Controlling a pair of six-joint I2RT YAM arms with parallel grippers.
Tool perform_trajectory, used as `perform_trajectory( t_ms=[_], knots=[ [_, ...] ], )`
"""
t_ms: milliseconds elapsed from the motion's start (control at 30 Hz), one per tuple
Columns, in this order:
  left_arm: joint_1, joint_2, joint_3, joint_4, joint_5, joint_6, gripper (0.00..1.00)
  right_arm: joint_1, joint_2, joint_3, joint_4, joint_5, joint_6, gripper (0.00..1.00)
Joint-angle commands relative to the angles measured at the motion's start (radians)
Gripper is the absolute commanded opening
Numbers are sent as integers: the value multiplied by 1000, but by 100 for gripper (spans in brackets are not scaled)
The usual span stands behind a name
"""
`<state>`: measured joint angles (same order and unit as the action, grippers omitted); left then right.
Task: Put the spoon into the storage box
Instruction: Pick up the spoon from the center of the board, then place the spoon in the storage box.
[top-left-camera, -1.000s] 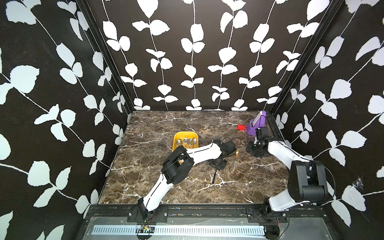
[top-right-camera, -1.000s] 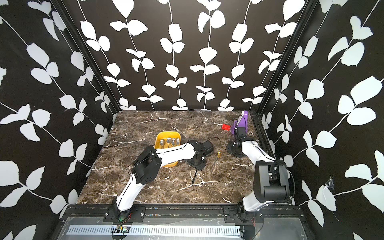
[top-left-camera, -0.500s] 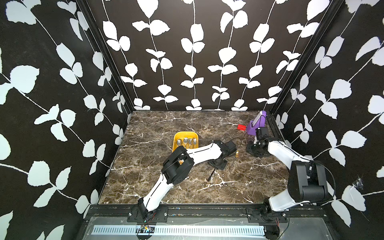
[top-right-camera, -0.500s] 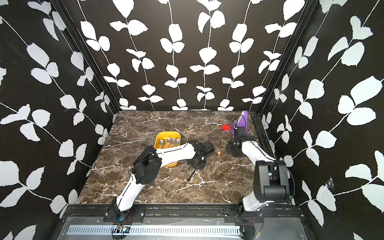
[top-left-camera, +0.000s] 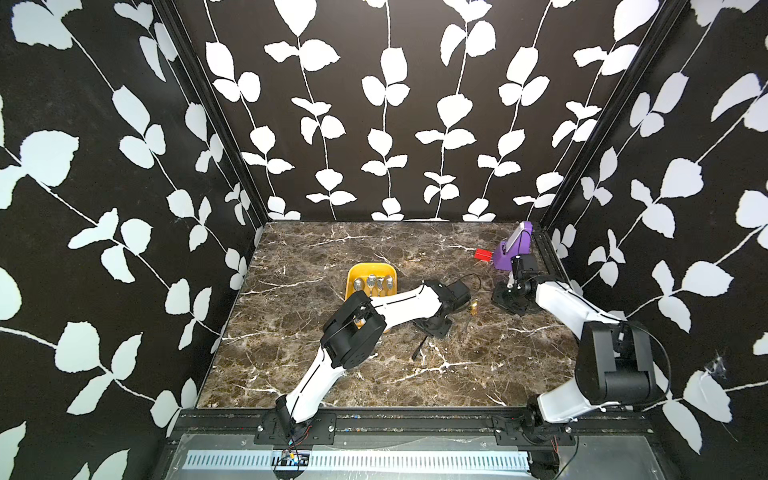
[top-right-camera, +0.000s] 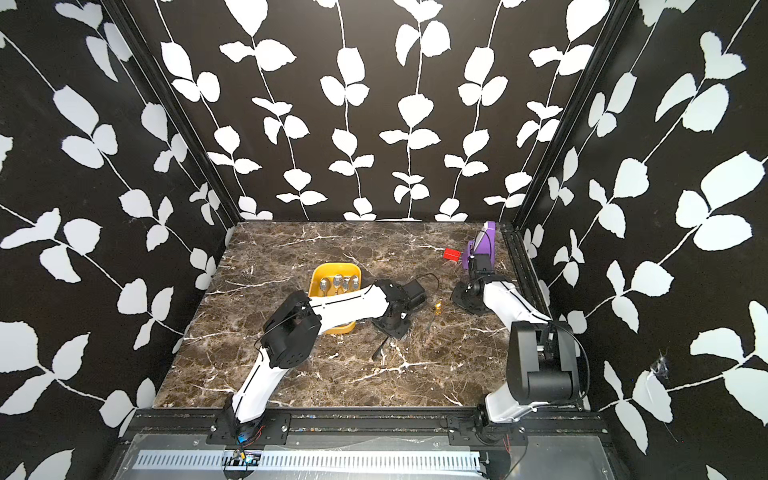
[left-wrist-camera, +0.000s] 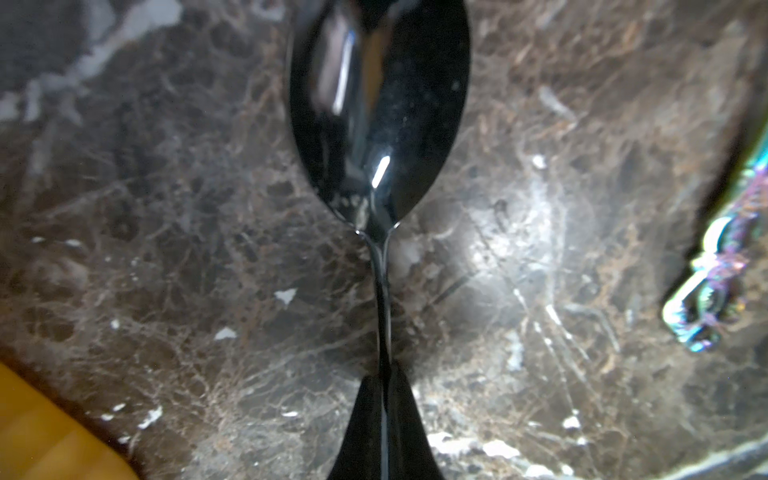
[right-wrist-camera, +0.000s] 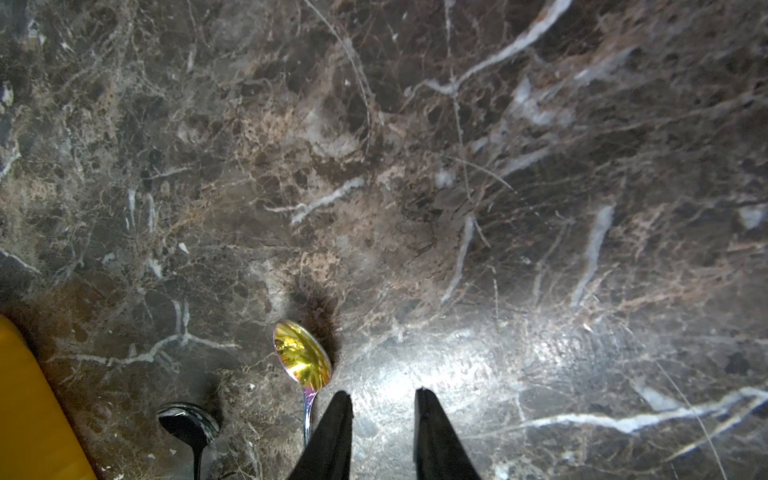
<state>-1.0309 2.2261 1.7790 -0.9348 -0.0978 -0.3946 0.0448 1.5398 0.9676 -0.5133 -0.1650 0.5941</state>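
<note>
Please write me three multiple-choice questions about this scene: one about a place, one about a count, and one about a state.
1. Where is the gold spoon? A in the storage box; B on the table; C inside a cup.
2. How many silver spoons lie in the storage box? A two; B four; C six.
3. What is the state of the left gripper? A open, empty; B shut, empty; C shut on the black spoon.

Answers:
1 B: its bowl rests on the marble beside the right gripper.
2 B: four bowls show side by side.
3 C: the fingers pinch its handle.
</note>
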Motion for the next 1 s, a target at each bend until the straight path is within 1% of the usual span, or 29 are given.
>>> perform_trajectory(
  t_ms=[0,233,333,467,733,967],
  knots=[
    [5,-97,-10,-4,-19,11,0,-5,-7,5,-9,7,-2,29],
    [5,-154,-1,1,-26,20,0,-5,-5,1,-3,6,-3,29],
    [8,-186,6,-11,-50,28,0,-5,-9,-2,-4,8,-2,29],
    [42,-252,-3,-29,-66,37,0,-5,-10,-8,0,9,-5,29],
    [208,-417,-134,-30,-72,56,0,-5,-8,-11,2,7,-6,29],
    [351,-501,-273,16,-36,62,0,-5,2,-9,9,1,-4,29]
  ],
)
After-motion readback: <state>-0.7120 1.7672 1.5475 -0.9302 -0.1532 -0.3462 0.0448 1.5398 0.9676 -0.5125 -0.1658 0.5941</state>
